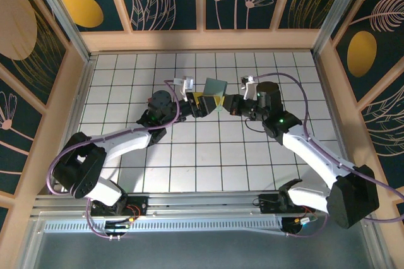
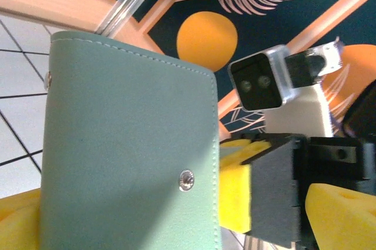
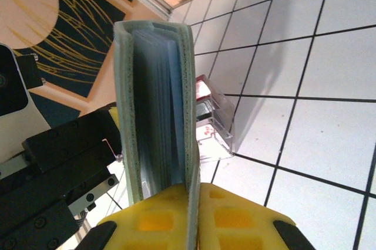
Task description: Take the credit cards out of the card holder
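Right gripper [image 3: 191, 206]: jaws pinched on card holder [image 3: 154, 103] lower edge
Left gripper [image 2: 179, 218]: jaws wide, empty
Handling: probably light, soft; pinch near open top

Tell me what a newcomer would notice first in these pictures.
The grey-green card holder, held up over the middle of the table, catches the eye first. The right gripper pinches one edge between yellow pads, while the left gripper stands open on either side of it. A clear box with red-and-white contents lies on the table beyond it.
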Motion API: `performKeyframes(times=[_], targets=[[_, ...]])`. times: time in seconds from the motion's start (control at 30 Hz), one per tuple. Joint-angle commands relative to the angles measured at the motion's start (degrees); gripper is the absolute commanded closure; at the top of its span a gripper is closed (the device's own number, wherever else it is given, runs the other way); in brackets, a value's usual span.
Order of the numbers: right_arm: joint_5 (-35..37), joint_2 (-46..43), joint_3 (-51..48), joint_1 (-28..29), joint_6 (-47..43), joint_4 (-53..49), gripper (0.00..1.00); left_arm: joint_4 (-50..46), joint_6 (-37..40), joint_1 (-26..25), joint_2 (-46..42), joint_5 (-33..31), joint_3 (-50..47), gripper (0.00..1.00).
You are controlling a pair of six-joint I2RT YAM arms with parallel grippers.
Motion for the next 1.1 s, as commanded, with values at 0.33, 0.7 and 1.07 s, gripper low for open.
performKeyframes(times=[0.33, 0.7, 1.07], targets=[[7.8, 0.9, 8.1, 0.6, -3.5, -15.1, 1.0, -1.6, 4.4, -0.2, 3.4, -1.2, 1.3, 0.01], [10.0, 5.3, 12.1, 0.6, -6.0, -22.9, 1.0, -1.3, 5.1, -0.2, 8.6, 0.3, 2.2, 0.05], [9.1, 10.7, 15.7, 0.6, -7.6, -25.7, 1.0, -4.9, 7.6, -0.2, 11.0, 0.5, 2.6, 0.04]])
